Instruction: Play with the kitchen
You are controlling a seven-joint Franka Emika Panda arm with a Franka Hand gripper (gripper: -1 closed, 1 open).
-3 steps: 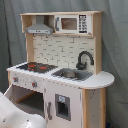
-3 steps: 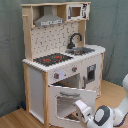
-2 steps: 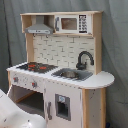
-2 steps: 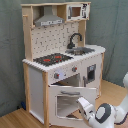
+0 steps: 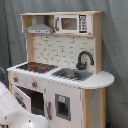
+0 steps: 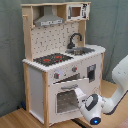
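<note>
The kitchen (image 6: 62, 60) stands upright on a light-wood floor (image 6: 20, 119) against a grey curtain (image 5: 114, 45); in both exterior views it fills most of the frame. It looks like a rigid thing of painted board and pale wood — too big and probably too heavy for the arm to shift, so play has to go through its moving parts. The largest of these is the windowed oven door (image 6: 67, 97), which in the second exterior view hangs tilted outward from its lower edge, partly open; it is likely light and stiff, swinging on a hinge, and best taken by the bar handle (image 6: 69, 86) along its top edge. Above sit the black stovetop with red rings (image 5: 34, 66), the sink (image 5: 70, 74) and the black faucet (image 5: 84, 59), all fixed and hard; the faucet's curved neck might turn but could snap under a sideways push. Smallest are the knobs (image 6: 56, 76) on the front panel, smooth and round, likely slippery for a pinch. The white arm (image 6: 117, 82) reaches in from the second exterior view's right, and the gripper (image 6: 82, 99) sits just beside or against the door near its handle — it is not holding the handle, though whether the pincer is open or closed cannot be told.
</note>
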